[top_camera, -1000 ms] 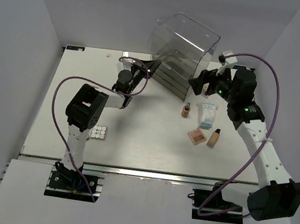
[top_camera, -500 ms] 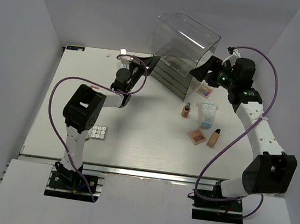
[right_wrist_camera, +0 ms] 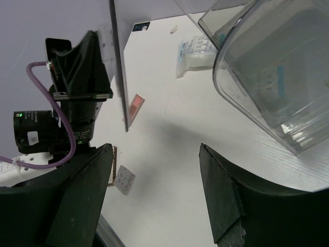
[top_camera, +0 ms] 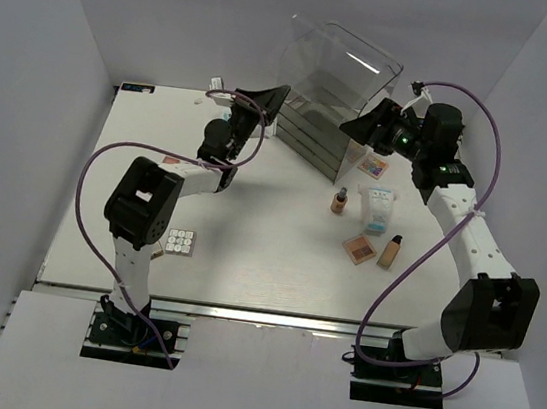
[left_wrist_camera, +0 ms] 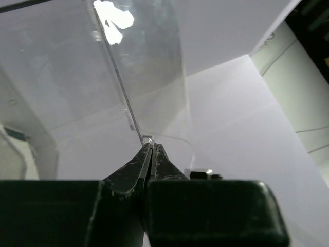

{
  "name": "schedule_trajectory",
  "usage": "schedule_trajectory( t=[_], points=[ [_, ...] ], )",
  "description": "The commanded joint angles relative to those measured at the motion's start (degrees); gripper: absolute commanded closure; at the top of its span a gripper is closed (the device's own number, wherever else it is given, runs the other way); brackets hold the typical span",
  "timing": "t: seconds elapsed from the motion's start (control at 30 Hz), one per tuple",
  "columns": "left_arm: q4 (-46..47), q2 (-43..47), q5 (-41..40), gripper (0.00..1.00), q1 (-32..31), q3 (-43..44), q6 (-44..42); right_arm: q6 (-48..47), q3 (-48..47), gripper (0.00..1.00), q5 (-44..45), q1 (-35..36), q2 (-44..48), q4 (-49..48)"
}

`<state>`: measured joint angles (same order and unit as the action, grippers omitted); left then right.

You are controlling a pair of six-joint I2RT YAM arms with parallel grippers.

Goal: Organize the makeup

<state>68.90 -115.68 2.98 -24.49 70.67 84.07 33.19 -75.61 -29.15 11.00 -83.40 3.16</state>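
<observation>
My left gripper (top_camera: 273, 98) is shut on the lid of the clear plastic box (top_camera: 334, 87), which is being lifted; in the left wrist view the shut tips (left_wrist_camera: 151, 147) pinch the clear edge (left_wrist_camera: 134, 122). My right gripper (top_camera: 360, 127) is open and empty beside the box's right front; in the right wrist view (right_wrist_camera: 154, 154) the box (right_wrist_camera: 277, 67) is at upper right. On the table lie a small foundation bottle (top_camera: 338, 201), a white-and-blue packet (top_camera: 378, 207), a peach palette (top_camera: 359, 248), a second foundation bottle (top_camera: 389, 250), a pink palette (top_camera: 373, 164) and a white grid palette (top_camera: 181, 242).
The right wrist view also shows a packet (right_wrist_camera: 198, 50) at the back of the table, a pink palette (right_wrist_camera: 135, 106) and the grid palette (right_wrist_camera: 124, 179). Grey drawers (top_camera: 313, 134) sit in the box's base. Purple cables loop over both arms.
The left gripper has moved back and up with the box's lid, and the lid has lifted. The right gripper has swung left and back to the box's right side.
</observation>
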Motion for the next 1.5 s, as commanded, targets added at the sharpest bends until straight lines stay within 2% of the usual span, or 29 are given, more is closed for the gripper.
schedule_trajectory(
  t=[0.0,0.37,0.5,0.57,0.6,0.63,0.7,0.73,0.77,0.8,0.9,1.13,1.47],
  points=[
    [5.19,5.46,-0.26,1.00,0.14,1.93,0.30,2.14,-2.25,0.27,-1.27,1.38,-1.59,-4.91],
    [5.45,5.99,-0.17,1.00,0.14,0.43,0.30,6.19,-8.67,0.30,-0.74,2.53,-7.83,-8.26],
    [5.02,5.99,0.61,1.00,0.23,-0.10,-0.13,4.96,-11.39,0.30,-0.12,2.62,-8.98,-7.47],
    [1.18,6.25,1.67,0.99,0.23,-1.41,-1.45,1.80,-11.14,0.30,-0.12,2.62,-7.84,-7.20],
    [-0.16,6.25,2.02,0.93,0.32,-2.20,-1.54,0.66,-10.70,0.30,-1.43,2.53,-7.31,-7.11],
    [-0.96,6.17,2.20,0.77,0.23,-3.08,-1.63,-2.31,-10.17,0.27,-2.48,2.53,-6.79,-7.03],
    [-3.07,4.86,2.64,0.57,0.32,-5.10,-1.89,-5.40,-7.98,0.25,-6.86,2.53,-4.85,-7.20],
    [-3.86,4.33,2.99,0.49,0.23,-5.54,-2.07,-6.98,-6.84,0.24,-8.80,2.53,-4.06,-8.33],
    [-5.52,3.71,3.08,0.48,0.23,-5.55,-2.77,-10.13,-5.70,0.23,-11.00,2.44,-2.40,-9.21],
    [-6.23,2.05,3.34,0.46,0.32,-5.20,-3.30,-11.47,-3.34,0.23,-14.59,2.44,-1.43,-10.01],
    [-8.78,-0.77,5.01,0.45,0.32,-2.49,-4.88,-15.78,0.54,0.23,-17.51,2.53,2.18,-12.65],
    [-14.05,-10.25,7.74,0.45,-0.29,6.92,-7.34,-21.67,2.66,0.23,-17.26,2.44,5.52,-10.89],
    [-17.49,-14.22,7.91,0.46,-1.09,12.56,-8.40,-22.20,2.84,0.22,-16.38,2.27,5.52,-11.33]
  ],
)
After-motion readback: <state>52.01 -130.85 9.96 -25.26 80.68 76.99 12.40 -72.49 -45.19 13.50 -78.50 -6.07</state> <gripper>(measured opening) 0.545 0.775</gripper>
